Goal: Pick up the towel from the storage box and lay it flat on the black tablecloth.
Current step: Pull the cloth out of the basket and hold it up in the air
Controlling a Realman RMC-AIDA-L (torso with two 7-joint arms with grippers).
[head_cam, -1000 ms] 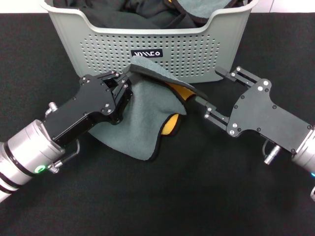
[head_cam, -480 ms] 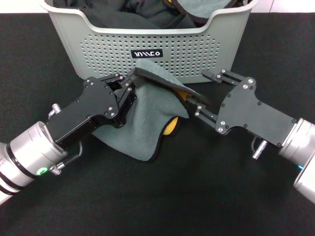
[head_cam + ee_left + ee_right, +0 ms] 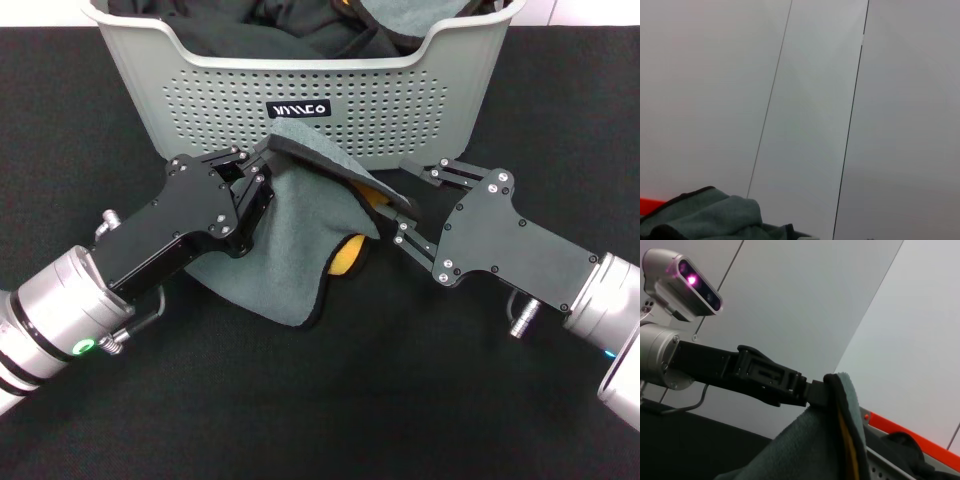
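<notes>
Left gripper [image 3: 258,165] clamped on the towel [image 3: 290,240], which hangs in front of the storage box [image 3: 200,90], lower edge on the black tablecloth [image 3: 300,400]. Right gripper [image 3: 405,205] at the towel's other corner; grip unclear.

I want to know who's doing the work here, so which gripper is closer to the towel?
Left. The left gripper is clamped on the towel at its raised top edge; the right gripper, open, sits just off its yellow-lined side.
</notes>
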